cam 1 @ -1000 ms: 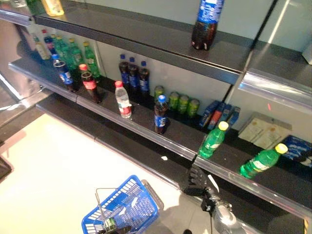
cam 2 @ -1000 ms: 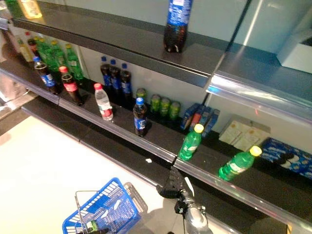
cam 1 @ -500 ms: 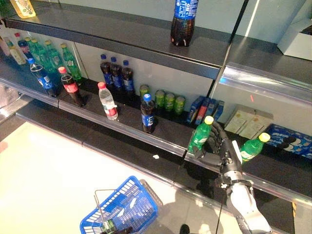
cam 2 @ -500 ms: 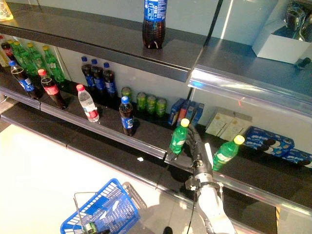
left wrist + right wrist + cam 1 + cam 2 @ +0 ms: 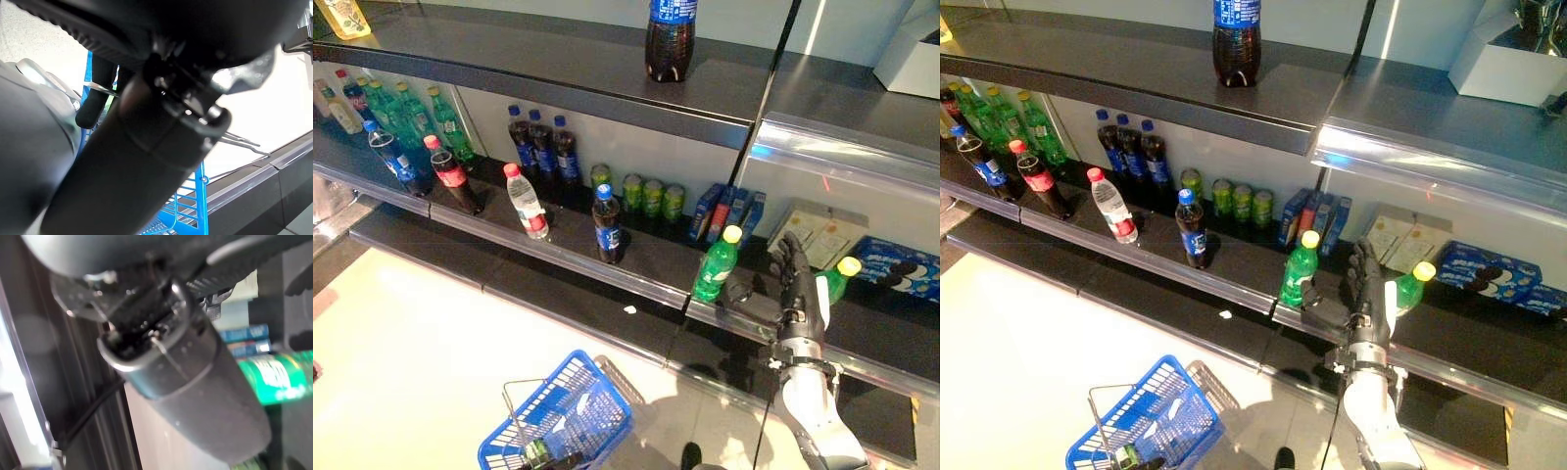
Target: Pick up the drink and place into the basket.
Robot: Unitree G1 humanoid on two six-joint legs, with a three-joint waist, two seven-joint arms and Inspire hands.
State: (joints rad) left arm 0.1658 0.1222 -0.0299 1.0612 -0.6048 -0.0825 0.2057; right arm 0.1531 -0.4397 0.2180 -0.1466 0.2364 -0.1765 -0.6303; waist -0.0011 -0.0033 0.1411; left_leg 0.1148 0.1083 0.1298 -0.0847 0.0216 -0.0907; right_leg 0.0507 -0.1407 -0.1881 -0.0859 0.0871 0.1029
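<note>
Two green drink bottles with yellow caps are on the lower shelf: one upright [image 5: 716, 266], one further right [image 5: 834, 282], partly hidden by my right hand [image 5: 795, 286]. That hand is raised between them with straight fingers, open, close against the right bottle [image 5: 1411, 288] and a little apart from the upright one [image 5: 1299, 270]. The right wrist view shows a green bottle [image 5: 279, 377] just past the hand. The blue wire basket [image 5: 559, 417] hangs low at the front. In the left wrist view my left hand [image 5: 93, 100] is curled round the basket's metal handle [image 5: 103, 89].
Cola bottles [image 5: 608, 224], a water bottle [image 5: 526, 201], green cans [image 5: 648, 196] and blue boxes [image 5: 725, 211] line the same shelf [image 5: 636, 279]. A large cola bottle [image 5: 670, 37] stands on the upper shelf. The shelf's clear front lip [image 5: 862, 367] runs just below my right hand.
My right hand has risen from below the shelf lip onto the shelf, then moved right, away from the upright green bottle and up against the right one. The camera has shifted too.
</note>
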